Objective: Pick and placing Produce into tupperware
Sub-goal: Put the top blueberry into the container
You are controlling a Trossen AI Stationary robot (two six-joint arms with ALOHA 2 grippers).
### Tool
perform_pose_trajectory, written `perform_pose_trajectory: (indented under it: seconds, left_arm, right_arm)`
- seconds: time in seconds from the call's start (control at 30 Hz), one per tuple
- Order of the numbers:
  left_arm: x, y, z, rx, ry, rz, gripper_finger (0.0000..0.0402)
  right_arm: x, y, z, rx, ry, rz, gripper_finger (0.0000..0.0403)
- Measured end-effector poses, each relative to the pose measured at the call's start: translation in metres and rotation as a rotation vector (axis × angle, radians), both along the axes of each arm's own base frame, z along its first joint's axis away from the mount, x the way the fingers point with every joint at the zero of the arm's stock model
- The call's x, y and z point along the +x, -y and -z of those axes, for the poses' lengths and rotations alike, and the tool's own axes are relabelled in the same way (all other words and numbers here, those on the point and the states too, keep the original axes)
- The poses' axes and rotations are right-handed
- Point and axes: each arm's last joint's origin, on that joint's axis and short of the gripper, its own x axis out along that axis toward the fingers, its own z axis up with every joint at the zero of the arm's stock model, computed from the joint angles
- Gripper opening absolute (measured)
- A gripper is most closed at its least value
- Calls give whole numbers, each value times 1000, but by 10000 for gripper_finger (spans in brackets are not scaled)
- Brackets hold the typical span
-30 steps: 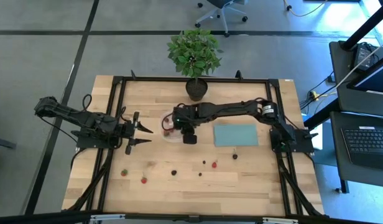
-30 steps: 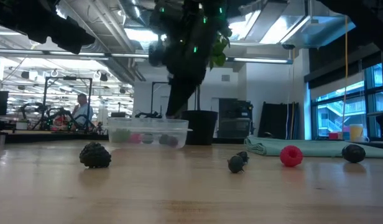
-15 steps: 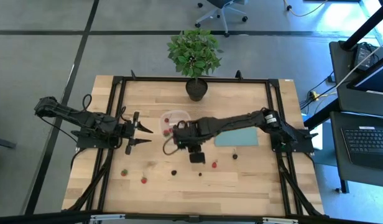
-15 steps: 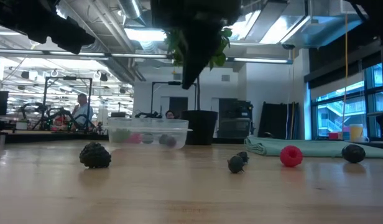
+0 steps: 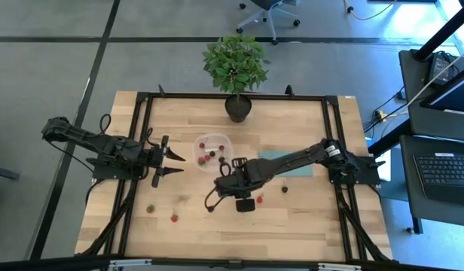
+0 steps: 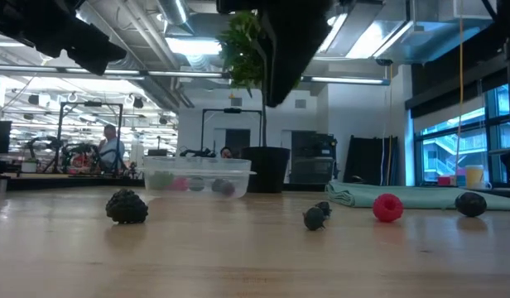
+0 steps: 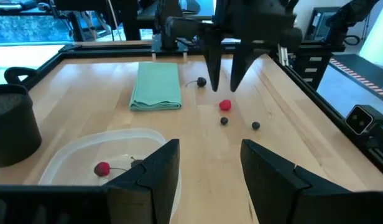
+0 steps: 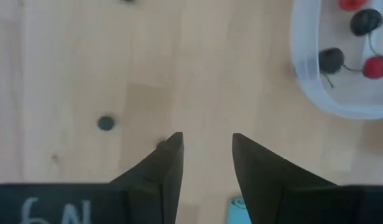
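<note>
The tupperware point(image 5: 213, 150), a clear shallow tub, stands mid-table with red and dark berries point(image 8: 331, 59) inside. Loose produce lies on the wood: a red berry point(image 7: 225, 104), dark berries point(image 5: 285, 189) point(image 5: 211, 208), a tiny dark one point(image 8: 105, 123) and two red ones point(image 5: 151, 208) near the front left. My right gripper point(image 5: 233, 187) hangs open above the table, nearer than the tub, fingers pointing down, nothing between them point(image 8: 207, 146). My left gripper point(image 5: 179, 165) waits open and level, left of the tub.
A potted plant point(image 5: 236, 68) stands at the far edge behind the tub. A folded teal cloth point(image 5: 288, 162) lies right of the tub, under my right arm. A black metal frame point(image 5: 138, 143) runs round the table. A person shows far off in the room point(image 6: 110, 145).
My right gripper has swung from above the tupperware toward the table's near edge and a little to the right, rising somewhat. The tub, which it covered in the high view before, now shows whole. The berries on the table have not moved.
</note>
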Motion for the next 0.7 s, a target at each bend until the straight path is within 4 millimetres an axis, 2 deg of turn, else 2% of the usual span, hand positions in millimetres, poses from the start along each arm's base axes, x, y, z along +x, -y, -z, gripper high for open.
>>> perform_pose_trajectory:
  seconds: [0.17,0.47,0.53,0.7]
  left_arm:
    - [0,0,0,-42,-3,-7,165]
    - [0,0,0,-51,-4,-10,165]
    - [0,0,0,-51,-4,-10,165]
    - [0,0,0,-57,-4,-10,165]
  right_arm:
    - [-16,2,15,-12,2,35,140]
    - [-63,13,28,51,181,47,140]
    - [-71,15,38,59,204,44,140]
    - [-78,14,62,89,302,25,140]
